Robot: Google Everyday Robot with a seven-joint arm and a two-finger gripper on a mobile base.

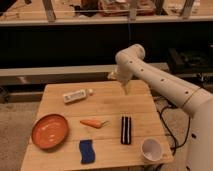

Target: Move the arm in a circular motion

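Note:
The arm (pixel 165 85) is large, glossy and white, with small dark dots along its thick tube segments. It reaches from the lower right up to a bulbous joint (pixel 131 56) above the far side of the wooden table (pixel 107 107). From there its tapering pale tip points down. The gripper (pixel 125 89) is at that tip, hovering over the table's far right part, touching nothing and holding nothing that I can see.
On the table lie a white tube (pixel 76 96), an orange plate (pixel 50 131), a carrot (pixel 92 123), a black striped block (pixel 126 130), a blue sponge (pixel 87 151) and a white cup (pixel 151 148). A dark shelf unit stands behind. Cables hang at the right.

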